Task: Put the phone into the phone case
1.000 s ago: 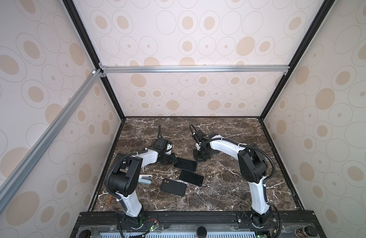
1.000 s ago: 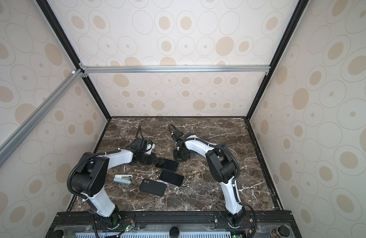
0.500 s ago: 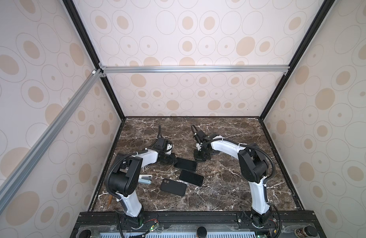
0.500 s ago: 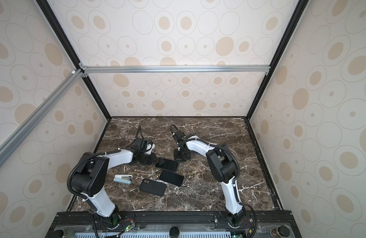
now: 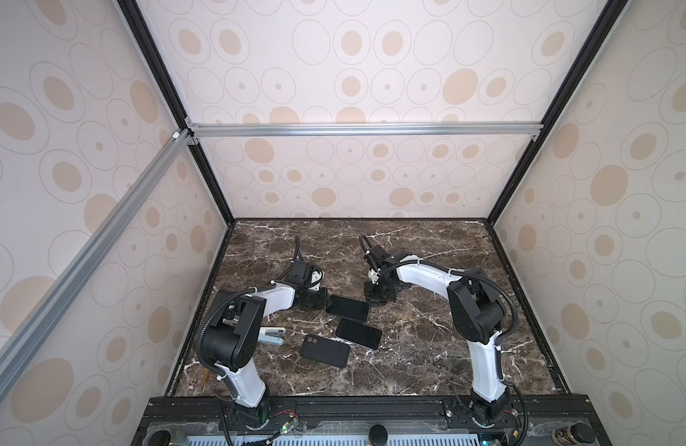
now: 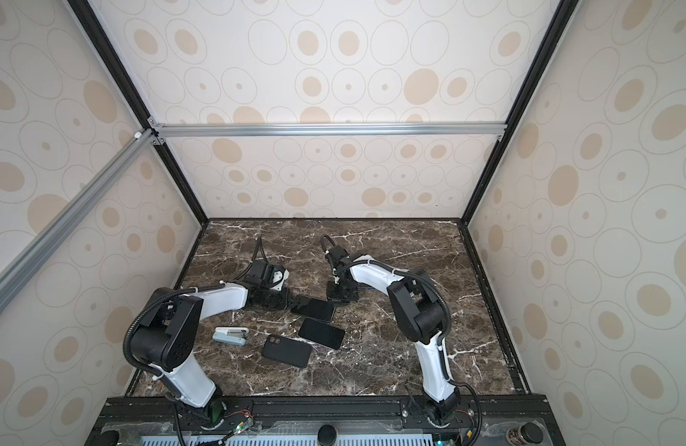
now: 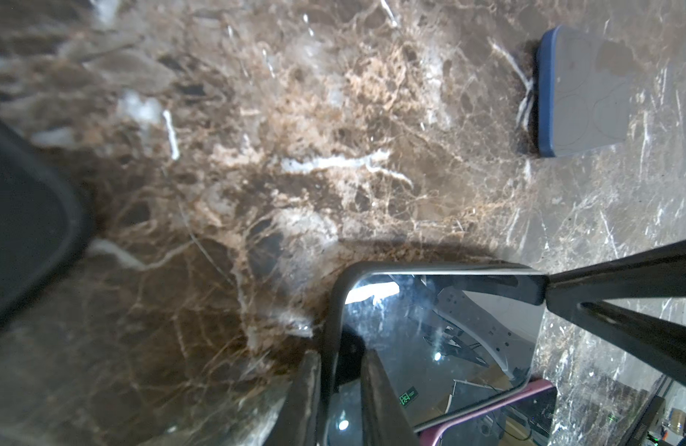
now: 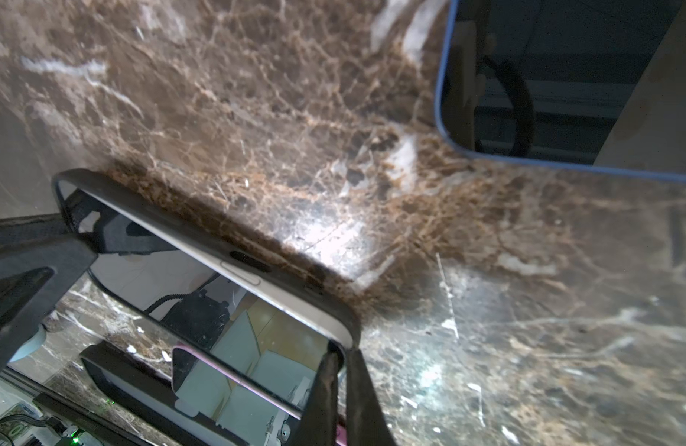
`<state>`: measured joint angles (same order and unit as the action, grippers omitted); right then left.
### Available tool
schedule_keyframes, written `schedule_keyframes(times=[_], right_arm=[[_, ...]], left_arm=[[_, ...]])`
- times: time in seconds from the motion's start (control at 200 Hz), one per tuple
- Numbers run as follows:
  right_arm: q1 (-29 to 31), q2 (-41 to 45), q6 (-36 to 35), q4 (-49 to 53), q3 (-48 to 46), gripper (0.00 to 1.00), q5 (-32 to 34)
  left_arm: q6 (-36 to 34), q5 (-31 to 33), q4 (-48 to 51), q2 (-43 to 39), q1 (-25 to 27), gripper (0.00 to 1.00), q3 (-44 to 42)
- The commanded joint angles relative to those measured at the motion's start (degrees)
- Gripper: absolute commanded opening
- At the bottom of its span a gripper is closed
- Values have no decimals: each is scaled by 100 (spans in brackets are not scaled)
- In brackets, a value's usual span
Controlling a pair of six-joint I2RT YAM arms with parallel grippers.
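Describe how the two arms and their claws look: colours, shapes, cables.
Both arms look alike. The left arm and right arm have smooth white shells between bulky black joint housings. A black ribbed hose loops round each elbow, and a black cable arches over each wrist. The left claw and right claw have slim, black, tapering fingers. No markings are readable.

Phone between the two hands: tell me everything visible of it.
The phone is a dark slab with its glossy black screen facing up. In the right wrist view a pale side with a button sits inside a dark rim, seemingly its case. It lies flat or nearly so on the marble tabletop. The left hand pinches the rim at one end, the right hand the opposite corner; both are shut on it.
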<state>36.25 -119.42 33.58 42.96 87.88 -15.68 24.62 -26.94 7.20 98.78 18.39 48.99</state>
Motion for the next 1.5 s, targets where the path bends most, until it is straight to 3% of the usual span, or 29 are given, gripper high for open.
schedule_keyframes(times=[0.0, 0.375, 0.825, 0.93, 1.05, 1.135, 1.24, 1.37, 1.49], right_arm=[[125, -372, 45, -84, -324, 8, -90], [265, -960, 572, -896, -759, 8, -76], [404, -1582, 926, -1057, -688, 7, -296], [424, -1481, 777, -892, -592, 7, -238], [424, -743, 424, -636, -407, 8, 123], [442, -246, -119, -431, -33, 16, 207], [592, 31, -1066, -153, 540, 37, 203], [946, -220, -2395, 469, 1321, 56, 677], [1174, -651, -3327, 784, 1925, 68, 1025]], left_arm=[[52, 53, 572, 193, 123, 20, -280], [36, 40, 661, 230, 183, 19, -381], [108, 102, 830, 80, 191, 19, -574], [155, 53, 792, 62, 191, 19, -569], [192, 66, 727, -87, 191, 20, -366], [162, 271, 720, -228, 178, 24, 4], [117, 659, 713, -479, 125, 29, 552], [42, 1333, 685, -1029, 68, 36, 925], [-79, 1992, 579, -1802, 33, 42, 661]])
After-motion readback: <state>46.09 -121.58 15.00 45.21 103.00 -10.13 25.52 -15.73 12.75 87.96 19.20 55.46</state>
